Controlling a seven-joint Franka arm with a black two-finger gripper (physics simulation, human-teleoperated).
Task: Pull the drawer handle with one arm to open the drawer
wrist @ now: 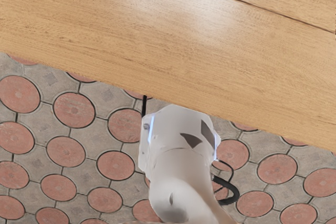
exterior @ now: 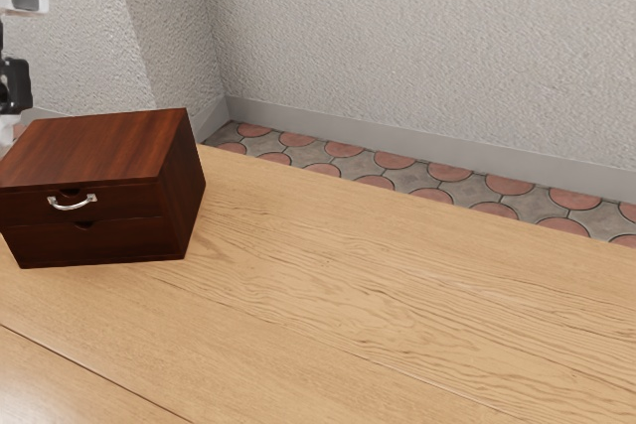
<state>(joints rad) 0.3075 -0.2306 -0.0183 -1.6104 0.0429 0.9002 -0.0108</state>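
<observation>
Handle [exterior: 72, 203], lying 9-to-3 across the drawer [exterior: 129, 201] front, sits at 5 o'clock from the gripper [exterior: 10, 86], whose opening I cannot tell.

A small chest [exterior: 109, 151] of dark reddish-brown polished wood stands upright on the pale wooden table [exterior: 397, 295], close to the table's far edge toward the exterior view's left. Its front faces the table's near edge. The upper drawer [exterior: 129, 201] is shut, flush with the chest front, and carries a curved silver handle [exterior: 72, 203]. A lower drawer [exterior: 109, 240] beneath it is also flush.
</observation>
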